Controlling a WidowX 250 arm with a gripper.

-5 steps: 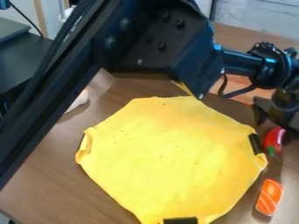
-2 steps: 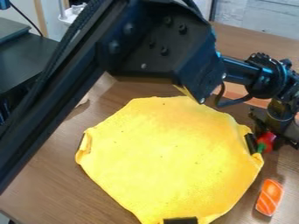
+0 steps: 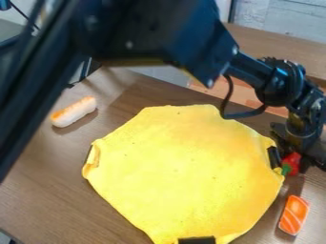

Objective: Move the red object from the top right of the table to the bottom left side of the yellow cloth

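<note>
You have the gripper (image 3: 297, 147) low at the right side of the table (image 3: 47, 190), beyond the right edge of the yellow cloth (image 3: 185, 167), with the arm (image 3: 159, 33) coming in from the upper left and crossing above the cloth's far side. You cannot tell from this angle how far apart the jaws stand, or whether they have hold of anything. Right below the gripper you have the red toy chili pepper (image 3: 293, 161), its upper part close under the black hardware and its green stem (image 3: 286, 169) pointing down-left at the cloth's right edge. That puts your pepper at the right of the cloth, well apart from its bottom left side. Next to the stem, a black patch (image 3: 274, 157) sits on the cloth's right edge; another black piece (image 3: 197, 240) lies at its bottom edge, and its left edge is folded over. Nearer you than the pepper, a toy salmon slice (image 3: 294, 215), orange with pale stripes, lies on the bare wood to the right of the cloth. Over at the upper left, a white toy piece with an orange top (image 3: 74, 112) lies slantwise on the table.
</note>
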